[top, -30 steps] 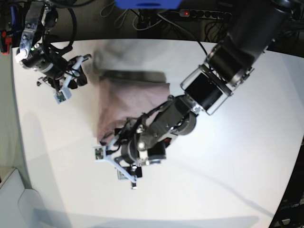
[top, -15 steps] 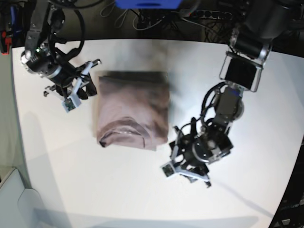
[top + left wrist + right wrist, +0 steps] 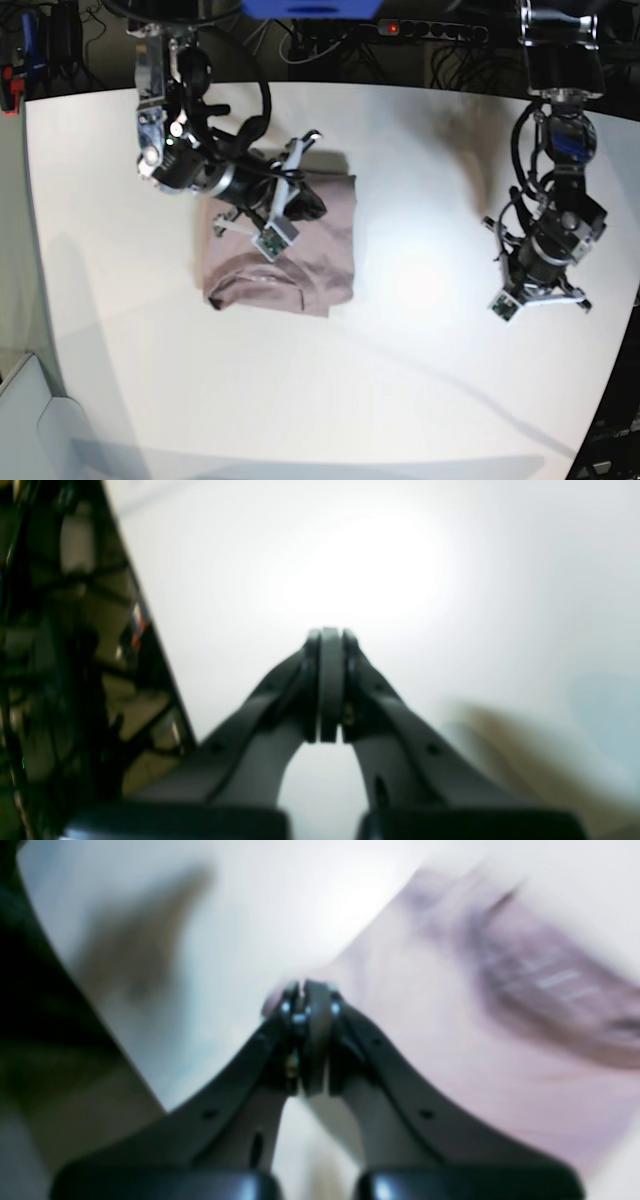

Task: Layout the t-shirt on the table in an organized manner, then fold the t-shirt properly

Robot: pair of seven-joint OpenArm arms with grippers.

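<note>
A broad white surface fills the base view, with dark cables and a power strip along its far edge. The mauve-pink t-shirt lies folded into a compact rectangle left of centre, collar toward the near edge. The right gripper hovers over its upper part, jaws pressed together on nothing. Well apart, the left gripper hangs above bare surface, likewise closed and empty. Only the right wrist view shows cloth, blurred.

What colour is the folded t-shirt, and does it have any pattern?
The folded soft cotton t-shirt is a plain dusty mauve-pink with no pattern; the base view shows it best.
</note>
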